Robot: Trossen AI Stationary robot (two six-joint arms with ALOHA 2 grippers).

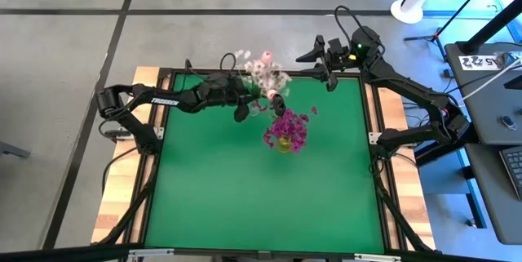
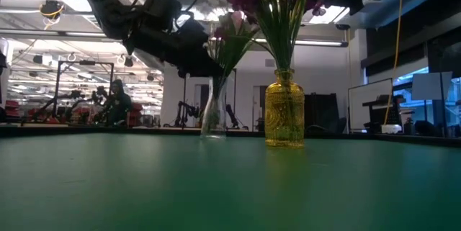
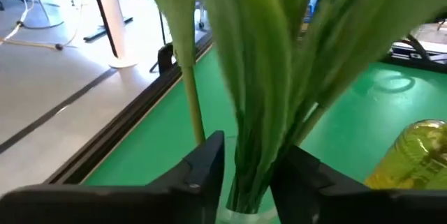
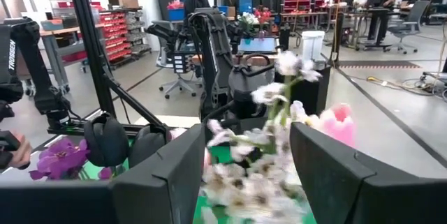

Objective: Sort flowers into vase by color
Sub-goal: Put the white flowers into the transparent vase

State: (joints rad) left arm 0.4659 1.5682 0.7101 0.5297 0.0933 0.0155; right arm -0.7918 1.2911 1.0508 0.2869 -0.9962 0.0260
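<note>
The left gripper (image 3: 244, 175) pinches green stems (image 3: 258, 112) over the clear vase (image 2: 214, 116) at the table's far side, seemingly seating them; next, release cleanly, while the right gripper (image 4: 244, 175) waits spread nearby.

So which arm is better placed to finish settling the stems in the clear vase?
Left. The left gripper straddles the green stems just above the clear vase, beside the yellow vase. The right gripper hovers open near the table's far edge, away from both vases.

Two vases side by side: clear vase (image 2: 214, 116) left of yellow vase (image 2: 284, 119).
</note>
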